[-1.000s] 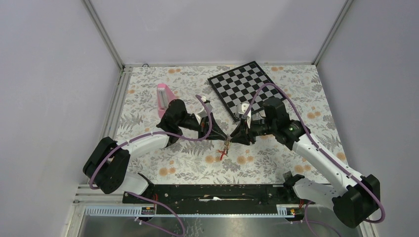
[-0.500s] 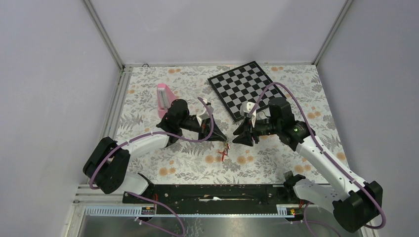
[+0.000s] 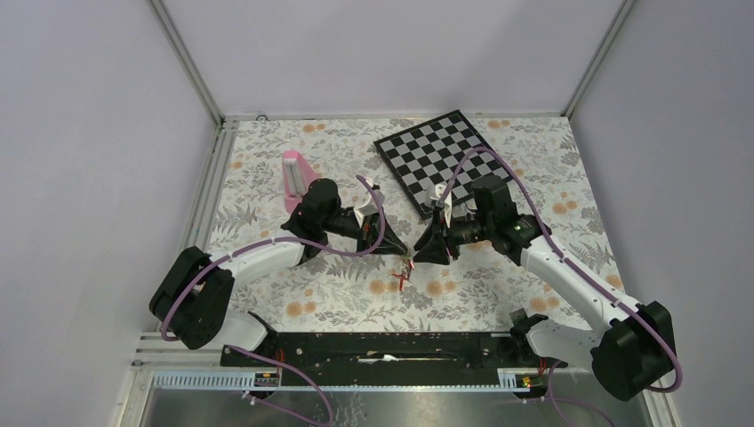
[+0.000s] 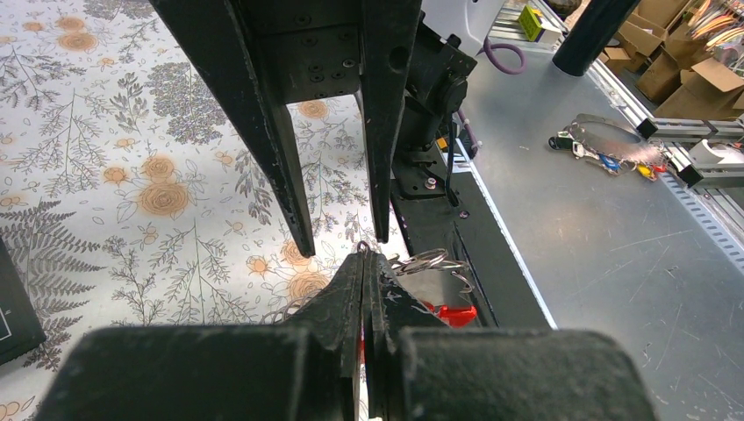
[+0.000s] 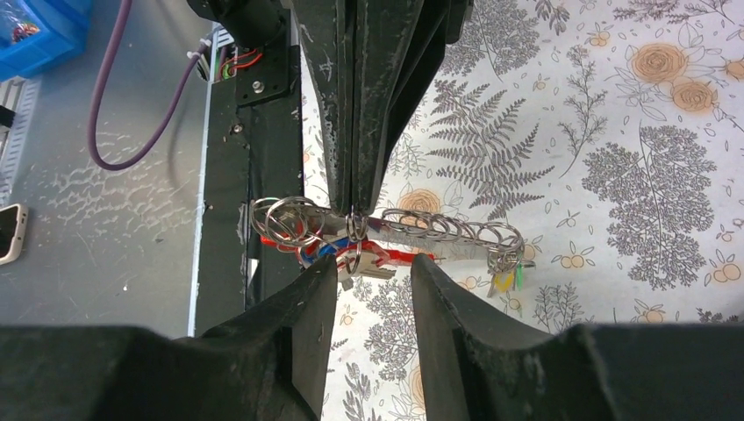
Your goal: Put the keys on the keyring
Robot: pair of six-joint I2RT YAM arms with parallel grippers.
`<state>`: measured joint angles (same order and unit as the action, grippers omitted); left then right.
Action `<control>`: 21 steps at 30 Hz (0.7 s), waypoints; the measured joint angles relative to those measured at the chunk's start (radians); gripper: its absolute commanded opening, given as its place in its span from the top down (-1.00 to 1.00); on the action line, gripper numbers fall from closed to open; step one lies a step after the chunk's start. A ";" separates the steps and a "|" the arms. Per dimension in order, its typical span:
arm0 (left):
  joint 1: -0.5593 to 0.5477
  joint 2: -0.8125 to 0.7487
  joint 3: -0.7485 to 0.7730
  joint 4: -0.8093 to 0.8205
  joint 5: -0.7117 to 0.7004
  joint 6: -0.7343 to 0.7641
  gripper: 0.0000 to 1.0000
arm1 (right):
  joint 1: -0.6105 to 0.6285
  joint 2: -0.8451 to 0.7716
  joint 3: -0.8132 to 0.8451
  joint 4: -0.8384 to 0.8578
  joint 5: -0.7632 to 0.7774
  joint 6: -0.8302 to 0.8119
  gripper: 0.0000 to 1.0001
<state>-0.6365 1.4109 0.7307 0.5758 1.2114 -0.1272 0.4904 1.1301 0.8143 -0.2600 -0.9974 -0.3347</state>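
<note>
My left gripper [image 3: 392, 248] is shut on the keyring [image 3: 405, 270] and holds it up above the floral cloth. In the right wrist view the keyring [image 5: 439, 235] hangs level, grey side strung with several split rings, red side [image 5: 405, 257] below. Keys with yellow and green tags [image 5: 507, 277] hang at its right end, and blue and red tags [image 5: 318, 250] cluster at its left end. My right gripper [image 5: 373, 270] is open, its fingers just below the middle of the keyring, touching nothing. In the left wrist view my left gripper [image 4: 364, 261] pinches a ring, with the right fingers [image 4: 296, 219] beyond it.
A pink block [image 3: 295, 178] lies at the back left of the cloth and a chessboard [image 3: 434, 158] at the back middle. A black rail [image 3: 391, 347] runs along the near edge, with grey metal table beyond it.
My right gripper pulled back to the right half a second ago and has now come back in close to the keyring. The left gripper has held still with the keyring.
</note>
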 measured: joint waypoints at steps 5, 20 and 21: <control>0.000 0.000 0.000 0.002 0.000 -0.001 1.00 | 0.000 0.008 -0.004 0.026 -0.016 0.016 0.48; 0.001 0.000 0.000 0.119 0.006 -0.082 1.00 | 0.000 0.013 -0.040 0.088 -0.018 0.048 1.00; 0.001 0.000 0.000 0.129 0.006 -0.087 1.00 | 0.000 0.013 -0.042 0.092 -0.020 0.052 1.00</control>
<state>-0.6357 1.4109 0.7307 0.7048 1.2175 -0.2138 0.4904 1.1431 0.7727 -0.1684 -1.0172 -0.2825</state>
